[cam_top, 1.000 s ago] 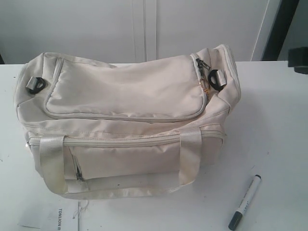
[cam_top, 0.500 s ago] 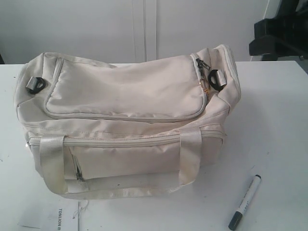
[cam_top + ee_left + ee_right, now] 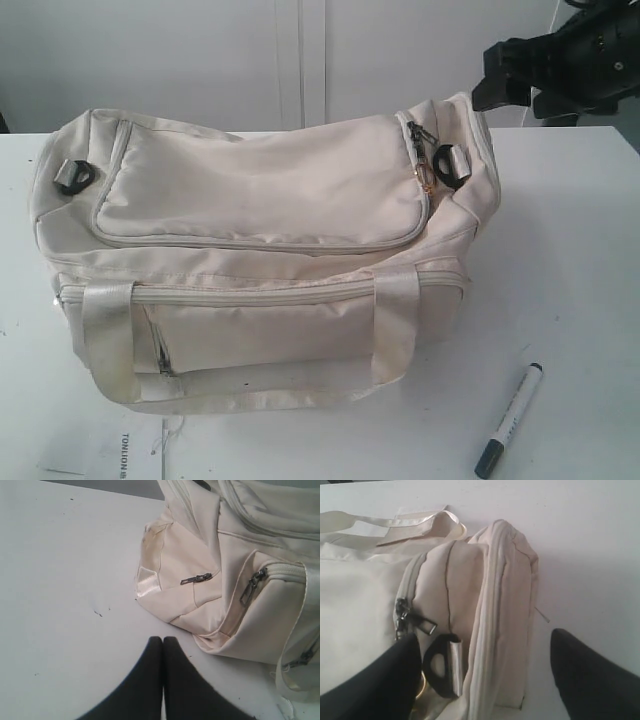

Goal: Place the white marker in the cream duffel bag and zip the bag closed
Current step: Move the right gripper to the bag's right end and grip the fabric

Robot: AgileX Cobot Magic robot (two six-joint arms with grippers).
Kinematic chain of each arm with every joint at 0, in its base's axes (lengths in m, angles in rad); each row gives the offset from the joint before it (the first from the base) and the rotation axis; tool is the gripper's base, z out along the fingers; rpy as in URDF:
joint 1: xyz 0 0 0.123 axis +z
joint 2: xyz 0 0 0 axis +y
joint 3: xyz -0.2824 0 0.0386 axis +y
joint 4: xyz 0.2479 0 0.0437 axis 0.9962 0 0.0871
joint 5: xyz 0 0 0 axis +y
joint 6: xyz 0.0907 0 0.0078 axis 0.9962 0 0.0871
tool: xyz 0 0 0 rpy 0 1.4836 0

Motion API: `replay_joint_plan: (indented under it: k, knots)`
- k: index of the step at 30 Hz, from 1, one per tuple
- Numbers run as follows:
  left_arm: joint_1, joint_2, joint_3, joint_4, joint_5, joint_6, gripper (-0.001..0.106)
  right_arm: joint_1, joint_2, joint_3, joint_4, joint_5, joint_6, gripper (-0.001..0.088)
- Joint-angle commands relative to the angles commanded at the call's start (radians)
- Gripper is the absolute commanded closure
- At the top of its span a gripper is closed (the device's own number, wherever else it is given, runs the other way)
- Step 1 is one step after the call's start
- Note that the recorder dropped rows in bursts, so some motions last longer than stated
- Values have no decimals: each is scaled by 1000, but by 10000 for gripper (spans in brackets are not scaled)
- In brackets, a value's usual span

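The cream duffel bag [image 3: 260, 250] lies in the middle of the white table, its top flap flat and its zipper pull [image 3: 420, 135] at the right end. The white marker [image 3: 510, 420], dark cap toward the front, lies on the table in front of the bag's right corner. My right gripper [image 3: 515, 98] hovers above and behind the bag's right end. In the right wrist view the right gripper [image 3: 485, 635] is open, its fingers straddling the bag's end by the zipper pull [image 3: 412, 617] and black strap ring [image 3: 440, 665]. The left gripper [image 3: 163, 642] is shut over bare table beside the bag [image 3: 240, 580].
A printed paper label [image 3: 125, 455] lies at the table's front left edge. A second black strap ring [image 3: 73, 177] sits at the bag's left end. Pale wall panels stand behind the table [image 3: 570, 260].
My right arm has come in from the upper right edge and moved left toward the bag's right end. Bag and marker have not moved.
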Motion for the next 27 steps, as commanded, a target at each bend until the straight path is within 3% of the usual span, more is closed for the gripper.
replay_joint_plan:
  k: [18,21,24,25,26,27]
  knots:
    - [0,0,0,0,2,0,1053,0,197,-125,83,-1,0,262]
    - [0,0,0,0,2,0,1053,0,208,-125,83,-1,0,383]
    - [0,0,0,0,2,0,1053,0,210,-125,83,-3,-4,665]
    - [0,0,0,0,-1,0,1053,0,210,-125,85,-3,-23,811]
    - [0,0,0,0,-2,0,1053,0,210,-125,85,-3,-30,866]
    - [0,0,0,0,-2,0,1053,0,210,-125,85,-3,-30,867]
